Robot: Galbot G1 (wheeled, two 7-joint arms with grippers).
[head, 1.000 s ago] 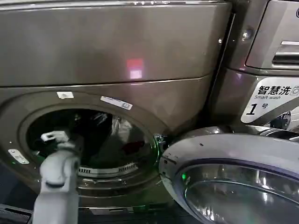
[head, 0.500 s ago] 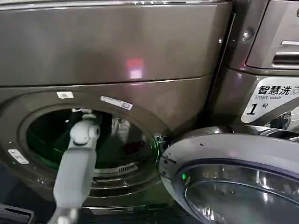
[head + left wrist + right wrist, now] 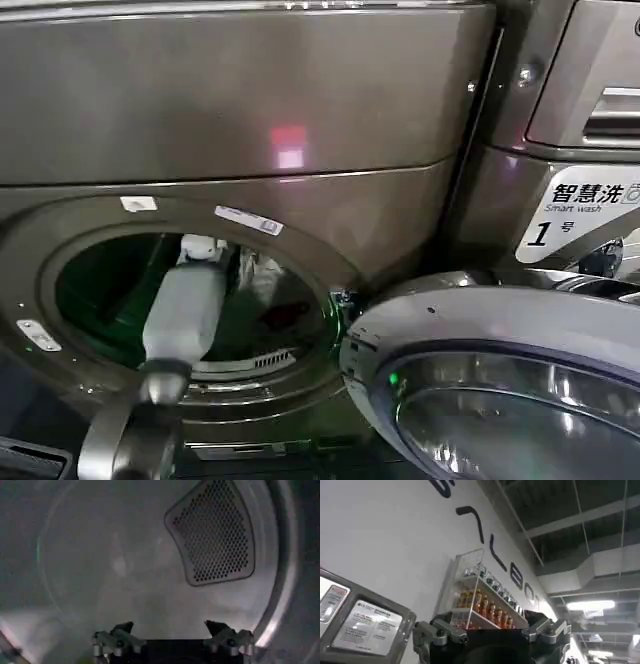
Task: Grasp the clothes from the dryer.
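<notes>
Reaching into the dryer (image 3: pixel 250 120), the left hand (image 3: pixel 172 637) is spread, empty. Dip toward the clothes (image 3: pixel 285 312) (low, dark) before closing.

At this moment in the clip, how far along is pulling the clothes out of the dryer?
Done: the bronze-grey front-loading dryer has its grey-rimmed glass door swung open. In hand: the left pincer is inside the drum, open and empty. Left: closing on the dark clothes and withdrawing. The right pincer is raised, open.

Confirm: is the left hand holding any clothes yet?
No. In the left wrist view the left hand is open inside the drum, nothing between its fingers.
</notes>
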